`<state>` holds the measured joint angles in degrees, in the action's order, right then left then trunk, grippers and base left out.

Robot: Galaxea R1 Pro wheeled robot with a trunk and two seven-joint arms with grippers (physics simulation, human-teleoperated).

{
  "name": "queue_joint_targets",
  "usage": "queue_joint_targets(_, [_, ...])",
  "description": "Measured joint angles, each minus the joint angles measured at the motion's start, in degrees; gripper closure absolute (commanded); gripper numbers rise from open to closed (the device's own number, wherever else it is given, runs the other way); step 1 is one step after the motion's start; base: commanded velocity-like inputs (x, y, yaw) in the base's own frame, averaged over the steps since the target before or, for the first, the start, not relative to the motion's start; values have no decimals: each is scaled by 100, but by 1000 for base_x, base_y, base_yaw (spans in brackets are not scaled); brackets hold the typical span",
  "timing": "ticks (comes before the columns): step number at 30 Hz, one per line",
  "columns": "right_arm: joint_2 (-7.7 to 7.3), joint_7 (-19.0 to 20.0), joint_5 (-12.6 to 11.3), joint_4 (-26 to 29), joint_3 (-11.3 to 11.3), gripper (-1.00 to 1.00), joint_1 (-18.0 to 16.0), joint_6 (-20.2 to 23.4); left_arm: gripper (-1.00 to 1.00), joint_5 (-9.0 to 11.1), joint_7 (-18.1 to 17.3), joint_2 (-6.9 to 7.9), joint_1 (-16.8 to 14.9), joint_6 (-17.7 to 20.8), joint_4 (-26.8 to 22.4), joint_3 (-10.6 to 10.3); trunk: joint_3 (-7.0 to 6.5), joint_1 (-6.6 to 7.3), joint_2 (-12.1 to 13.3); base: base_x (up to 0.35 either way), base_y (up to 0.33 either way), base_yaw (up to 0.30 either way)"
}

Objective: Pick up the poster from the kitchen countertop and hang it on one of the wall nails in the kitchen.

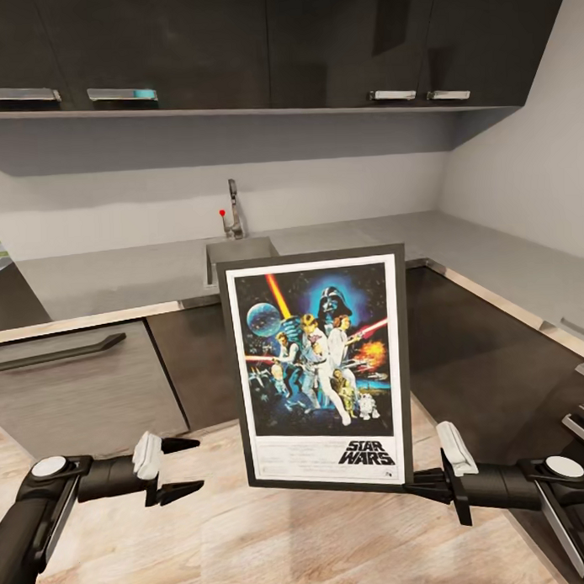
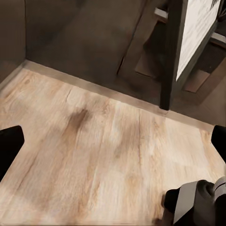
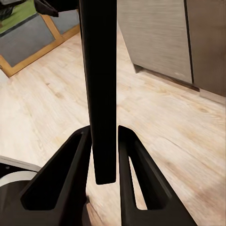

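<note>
My right gripper (image 1: 414,487) is clamped on the poster's (image 1: 318,367) lower right corner; in the right wrist view the frame edge (image 3: 101,94) sits pinched between both fingers (image 3: 70,160). The poster is held upright above the wood floor (image 1: 250,529), before the kitchen countertop (image 1: 115,281). Legible: "STAR WARS". My left gripper (image 1: 189,468) is spread, holding nothing.
</note>
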<state>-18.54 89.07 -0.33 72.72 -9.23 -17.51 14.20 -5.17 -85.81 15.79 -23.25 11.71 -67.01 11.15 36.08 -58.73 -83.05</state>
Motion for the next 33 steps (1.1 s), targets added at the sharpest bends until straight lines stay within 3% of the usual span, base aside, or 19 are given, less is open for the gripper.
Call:
queue_joint_targets(5, [-6,-5,10,2,-21,100,1,5,-100,4,16,13,1,-810,1141,48,0,0,0,0,0,0])
queue_joint_targets(10, [-3,-21,16,-2,-27,100,1,-1,-100,9,33,11,1,-1377,2154,53,0,0,0,0,0,0])
queue_joint_targets(13, [-5,-25,22,-5,-38,100,1,-7,-100,20,239,10,1,-1716,2762,51,0,0,0,0,0,0])
queue_joint_targets(17, [-8,-27,25,-4,-58,100,2,-10,-100,52,951,9,1,-2270,3633,55,0,0,0,0,0,0])
queue_joint_targets(18, [-9,-27,25,1,-60,100,4,-6,-100,65,1351,4,5,-2516,4180,77,1,0,0,0,0,0])
queue_joint_targets(19, [-9,-27,25,2,-61,100,5,-5,-100,70,1437,3,1,-2545,4310,108,0,0,0,0,0,0])
queue_joint_targets(22, [-13,-29,38,2,-74,100,4,-3,-100,135,1933,-1,1,-2632,4904,478,0,0,0,0,0,0])
queue_joint_targets(23, [-12,-49,45,-11,-140,100,3,-4,-100,240,2378,-4,1,-2756,5305,826,1,0,0,0,0,0])
queue_joint_targets(24, [-11,-96,44,-16,-440,100,4,0,-100,600,3318,-25,2,-3058,6053,1159,0,0,0,0,0,0])
queue_joint_targets(25, [-10,-102,42,-11,-495,100,5,-4,-100,868,3531,-35,2,-3141,6353,1181,0,0,0,0,0,0])
queue_joint_targets(27, [-10,-143,56,0,-516,100,6,-10,-100,1302,3889,-45,4,-3179,6491,1243,0,0,0,0,0,0])
queue_joint_targets(28, [-10,-164,55,1,-519,100,6,-9,-100,1344,3992,-46,12,-3182,6503,1238,0,0,0,0,0,6])
queue_joint_targets(29, [-4,-271,46,-5,-517,100,6,-3,-100,1462,4942,-165,60,-3192,6535,1219,0,0,0,0,0,40])
queue_joint_targets(33, [-5,-294,43,-11,-523,100,5,2,-100,1487,5322,-249,68,-3196,6540,1224,6,0,0,0,0,107])
